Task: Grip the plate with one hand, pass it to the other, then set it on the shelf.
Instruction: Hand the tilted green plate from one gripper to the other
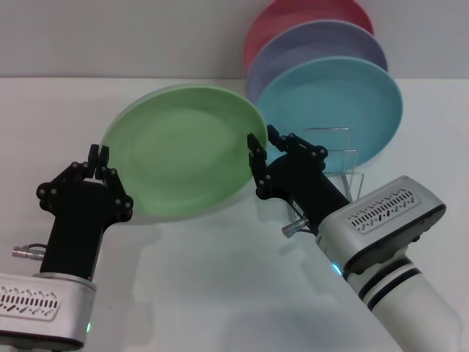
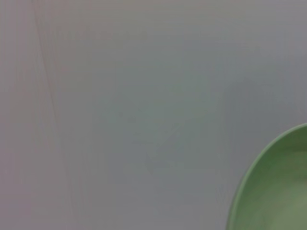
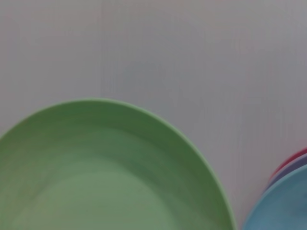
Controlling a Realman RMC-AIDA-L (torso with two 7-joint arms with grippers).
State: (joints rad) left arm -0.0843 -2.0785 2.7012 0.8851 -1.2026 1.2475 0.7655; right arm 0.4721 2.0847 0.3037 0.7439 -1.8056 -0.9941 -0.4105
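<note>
1. The bench [image 1: 220, 293] is a plain white surface carrying everything; the two arms reach over it from the near side.

2. The plate [image 1: 183, 150] is the biggest thing in play: round, light green, matte, with a shallow raised rim. It hangs tilted in the air above the bench between the two arms, its face turned toward the robot. It looks like thin plastic, so I judge it light and stiff, unlikely to break, yet smooth enough to pivot or slip in a narrow pinch.

3. Behind and to the right, a turquoise-blue plate [image 1: 333, 110], a lavender plate [image 1: 322, 48] and a red plate [image 1: 304, 22] stand on edge, one behind the other.

4. The shelf [image 1: 343, 158], a small rack of thin silver wire loops, stands just in front of the blue plate, partly hidden by the right arm. Its narrow slots call for an edge-on entry.

5. The right pincer [image 1: 255, 150] meets the plate's right rim; its fingers are part open, not pinching that rim.

6. The left pincer [image 1: 99, 155] sits at the plate's left edge with its fingertips pressed together on the rim, carrying the plate.

7. The rim is the only sensible hold: grip it squarely and deep enough to stop swinging.
</note>
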